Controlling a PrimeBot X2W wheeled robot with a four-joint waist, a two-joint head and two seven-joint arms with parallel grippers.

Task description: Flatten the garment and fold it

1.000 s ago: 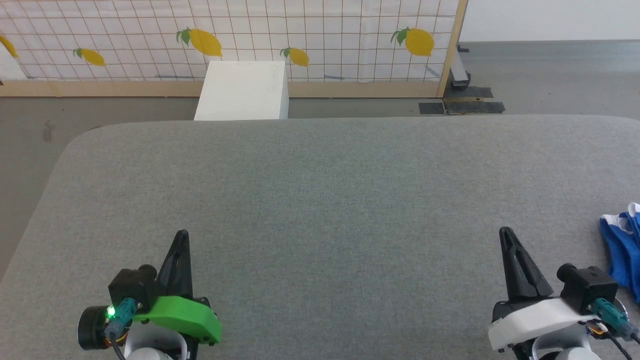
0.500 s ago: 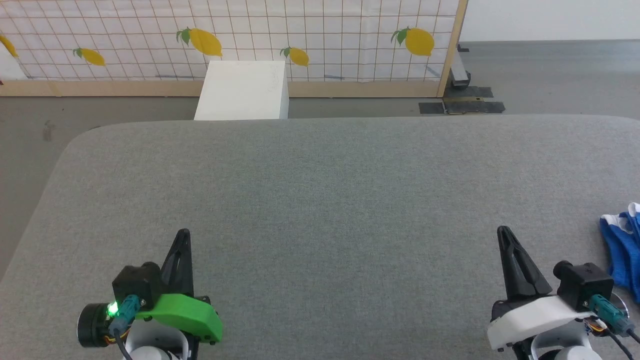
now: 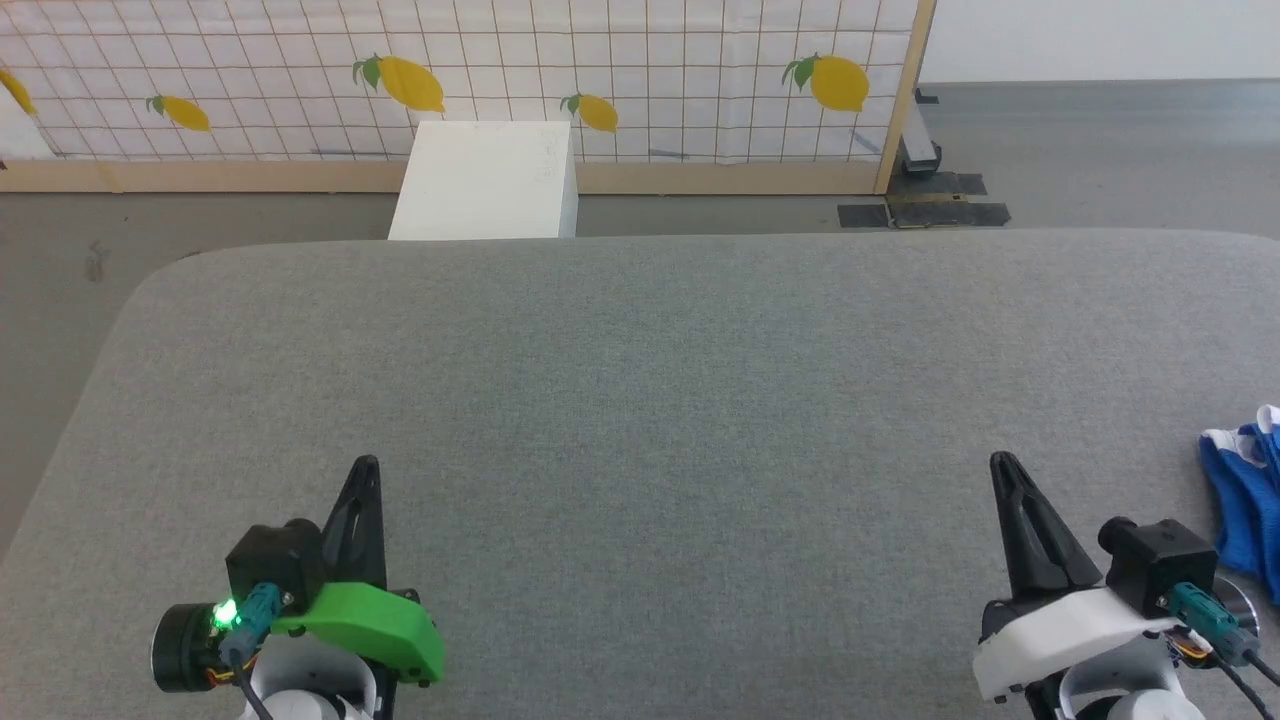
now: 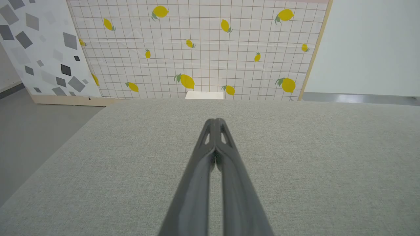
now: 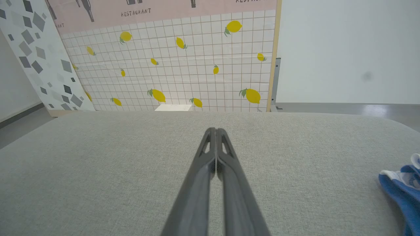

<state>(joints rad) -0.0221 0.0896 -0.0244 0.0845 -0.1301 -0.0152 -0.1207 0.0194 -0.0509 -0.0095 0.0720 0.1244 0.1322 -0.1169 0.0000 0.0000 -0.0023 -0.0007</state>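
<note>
The blue garment is seen bunched at the right edge of the grey padded table, partly cut off by the frame. The left gripper is seen at the table's near left, its fingers pressed together on nothing. The right gripper is likewise closed and empty, near the garment but apart from it.

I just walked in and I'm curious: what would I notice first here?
Probably the bright blue jersey garment with white trim, bunched at the right side of the wide grey fabric table. Then the white grid screen with yellow lemons behind it, and the left gripper with its bright green cover, lower left.
</note>
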